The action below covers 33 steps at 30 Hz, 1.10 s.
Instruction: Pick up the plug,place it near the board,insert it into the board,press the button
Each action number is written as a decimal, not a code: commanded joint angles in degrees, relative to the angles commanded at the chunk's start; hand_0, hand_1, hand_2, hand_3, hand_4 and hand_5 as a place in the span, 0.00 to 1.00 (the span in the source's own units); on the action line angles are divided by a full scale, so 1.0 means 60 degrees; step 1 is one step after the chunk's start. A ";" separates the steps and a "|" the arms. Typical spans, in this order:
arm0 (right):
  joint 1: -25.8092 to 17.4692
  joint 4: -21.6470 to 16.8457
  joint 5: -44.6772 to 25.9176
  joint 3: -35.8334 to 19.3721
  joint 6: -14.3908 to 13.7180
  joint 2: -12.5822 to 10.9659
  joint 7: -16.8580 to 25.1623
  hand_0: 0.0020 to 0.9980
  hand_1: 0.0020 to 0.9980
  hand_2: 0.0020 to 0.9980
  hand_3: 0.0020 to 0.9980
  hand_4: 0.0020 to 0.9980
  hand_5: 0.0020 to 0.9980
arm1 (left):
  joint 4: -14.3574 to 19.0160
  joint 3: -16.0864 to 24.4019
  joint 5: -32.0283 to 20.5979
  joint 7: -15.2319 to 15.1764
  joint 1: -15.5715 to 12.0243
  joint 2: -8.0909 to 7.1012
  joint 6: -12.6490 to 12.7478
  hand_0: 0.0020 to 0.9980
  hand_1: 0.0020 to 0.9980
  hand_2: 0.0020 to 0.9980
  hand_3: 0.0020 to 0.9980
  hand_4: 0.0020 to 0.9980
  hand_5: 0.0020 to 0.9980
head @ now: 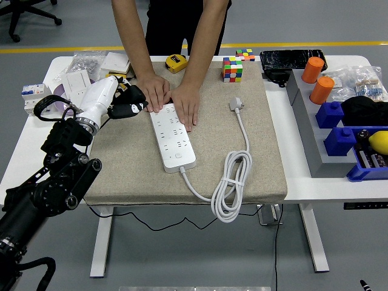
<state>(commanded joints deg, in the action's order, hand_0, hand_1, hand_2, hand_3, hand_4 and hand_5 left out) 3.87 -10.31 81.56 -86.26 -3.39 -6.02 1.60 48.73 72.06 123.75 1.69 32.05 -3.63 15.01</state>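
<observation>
Left hand (124,103), fingers curled on nothing, is hovering while the plug (236,104) is lying far off at its three o'clock.

Person's hands (171,97) press the board (173,137); left hand (124,102) hovers beside, fingers curled.

One high view only, looking forward and down over the desk (36,145) from the robot's side, set well back. Near edge low, a person (173,24) at the far side, grey floor beyond.
</observation>
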 joint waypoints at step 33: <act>-0.0032 0.0000 0.0070 0.0014 0.0010 -0.0015 0.0017 1.00 0.86 0.76 0.78 1.00 0.99 | -0.0591 -0.1119 -0.0859 -0.0051 -0.0713 -0.0487 -0.0943 0.58 0.74 0.70 0.60 1.00 0.18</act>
<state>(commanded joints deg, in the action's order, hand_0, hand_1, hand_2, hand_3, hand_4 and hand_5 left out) 3.68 -10.31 81.98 -86.17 -3.34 -6.11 1.70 45.18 65.35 118.60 1.39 27.78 -6.55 9.36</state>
